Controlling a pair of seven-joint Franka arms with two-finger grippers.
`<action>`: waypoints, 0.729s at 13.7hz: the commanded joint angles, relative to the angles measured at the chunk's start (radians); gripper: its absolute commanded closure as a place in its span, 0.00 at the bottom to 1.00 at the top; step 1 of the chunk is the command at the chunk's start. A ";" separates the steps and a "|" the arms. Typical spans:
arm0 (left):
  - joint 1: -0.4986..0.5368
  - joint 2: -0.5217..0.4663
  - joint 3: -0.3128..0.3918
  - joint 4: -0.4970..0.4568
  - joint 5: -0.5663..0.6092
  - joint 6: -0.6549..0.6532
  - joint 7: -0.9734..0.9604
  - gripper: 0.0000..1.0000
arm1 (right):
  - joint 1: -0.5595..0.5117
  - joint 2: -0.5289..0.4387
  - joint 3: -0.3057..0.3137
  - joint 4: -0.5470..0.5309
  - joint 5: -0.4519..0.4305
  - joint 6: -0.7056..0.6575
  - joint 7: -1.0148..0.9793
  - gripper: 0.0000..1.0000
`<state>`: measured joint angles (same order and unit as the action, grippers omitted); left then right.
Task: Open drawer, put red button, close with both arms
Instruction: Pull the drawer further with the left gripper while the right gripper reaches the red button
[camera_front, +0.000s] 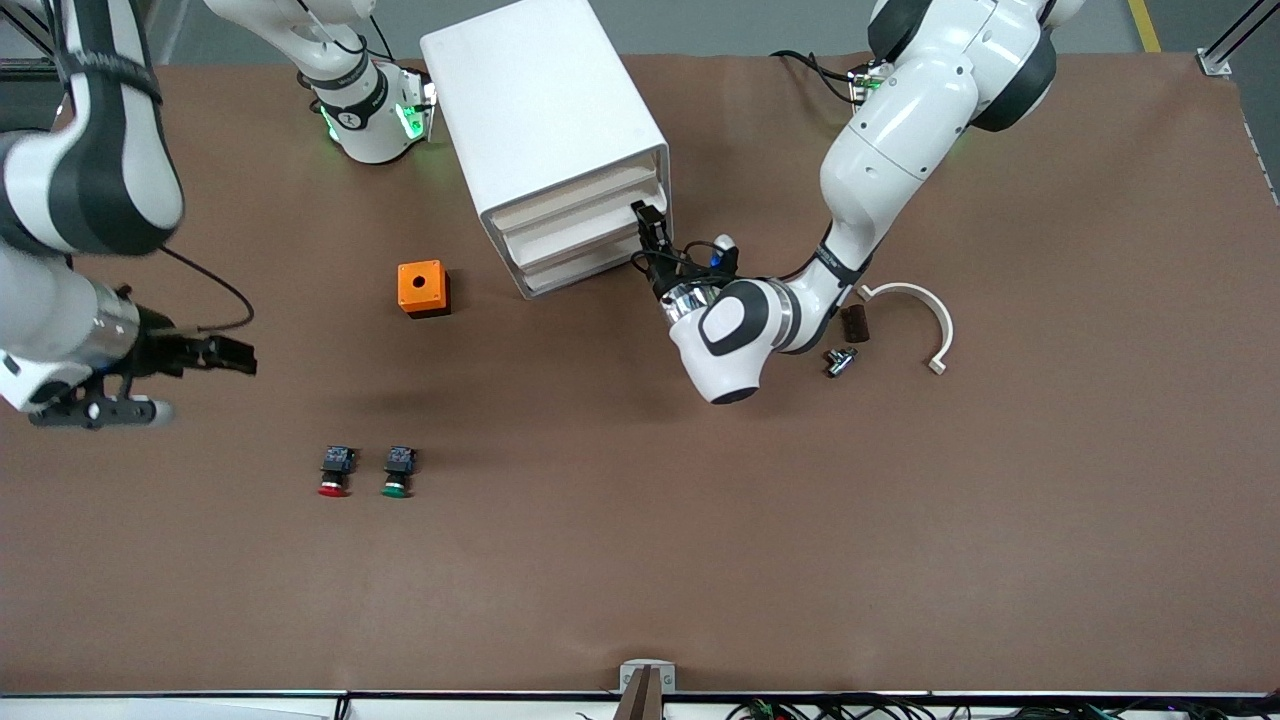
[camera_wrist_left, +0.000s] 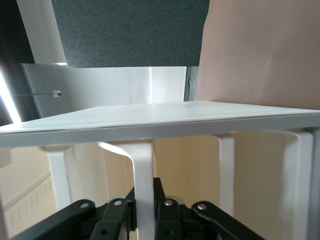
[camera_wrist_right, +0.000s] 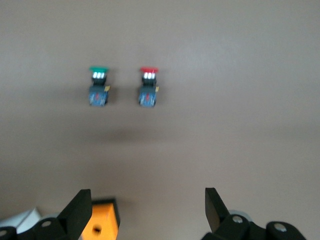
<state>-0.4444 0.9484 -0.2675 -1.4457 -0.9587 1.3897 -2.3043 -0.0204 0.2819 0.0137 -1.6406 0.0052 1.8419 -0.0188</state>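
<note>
The left gripper (camera_front: 648, 222) is pressed to the front of the white drawer cabinet (camera_front: 545, 130), at the corner toward the left arm's end of the counter. In the left wrist view its fingers (camera_wrist_left: 117, 220) are closed on a slim white handle (camera_wrist_left: 142, 190) that curves down from the drawer front, so the hold looks made while all three drawers sit flush.

The step in hand is judged to be the pull. To do it well, draw straight out along the drawer's own line, square to the cabinet face. Any sideways drag would likely twist the light cabinet on the counter (camera_front: 640, 560) or slip the thin handle out of the grip. A slow, even pull should also keep the cabinet from sliding along with the drawer.

The right gripper (camera_front: 215, 355) is on the move with its fingers spread wide over bare counter toward the right arm's end, already heading for the buttons. Its wrist view looks onto the red button (camera_front: 334, 472), which lies on the counter nearer the front camera than the orange box (camera_front: 423, 288), just beside the green button (camera_front: 398, 472) and well apart from the cabinet. The two are alike but for the cap, so the right arm should centre on the red one alone.

A curved white bracket (camera_front: 925, 315) and small metal parts (camera_front: 840, 360) lie near the left arm's wrist.
</note>
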 joint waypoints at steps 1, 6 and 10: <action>0.039 0.021 0.007 0.015 -0.037 0.041 0.013 0.92 | -0.003 0.071 0.008 0.041 0.007 0.066 -0.012 0.00; 0.128 0.021 0.007 0.016 -0.043 0.057 0.017 0.92 | 0.022 0.157 0.008 -0.034 0.007 0.262 0.098 0.00; 0.176 0.021 0.007 0.022 -0.060 0.060 0.017 0.90 | 0.008 0.247 0.008 -0.110 0.007 0.469 0.099 0.00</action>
<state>-0.2819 0.9490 -0.2650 -1.4420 -0.9843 1.4166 -2.3042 -0.0007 0.4951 0.0183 -1.7207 0.0078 2.2362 0.0671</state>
